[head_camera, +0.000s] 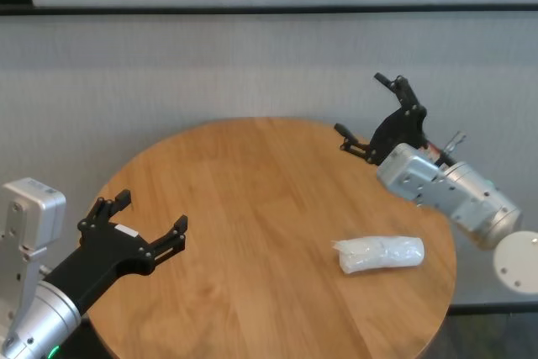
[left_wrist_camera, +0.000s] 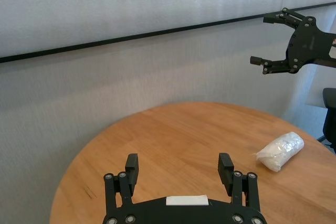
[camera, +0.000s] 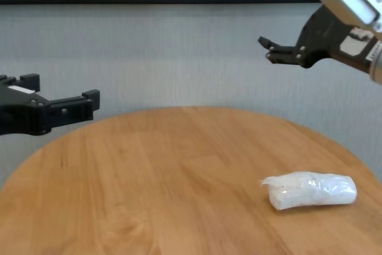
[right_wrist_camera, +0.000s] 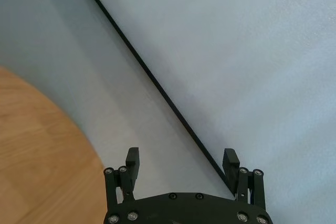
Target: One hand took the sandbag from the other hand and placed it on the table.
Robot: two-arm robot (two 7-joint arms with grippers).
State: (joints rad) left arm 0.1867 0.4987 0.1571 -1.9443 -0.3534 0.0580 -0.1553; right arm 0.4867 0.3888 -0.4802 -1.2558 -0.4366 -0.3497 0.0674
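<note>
The flat, plate-like black left gripper (head_camera: 150, 223) hovers with its fingers spread and empty over the round light-brown plank table (head_camera: 252, 208) at about eight o'clock. The small white crinkly plastic sandbag (head_camera: 380, 254) lies on the wood near four o'clock, touched by nothing. The skeletal black right gripper (head_camera: 370, 115), fingers apart and empty, hangs raised at two o'clock. The placing looks done; both arms would best withdraw without brushing the bag. The chest, head and left wrist views show the bag resting flat on the wood.
</note>
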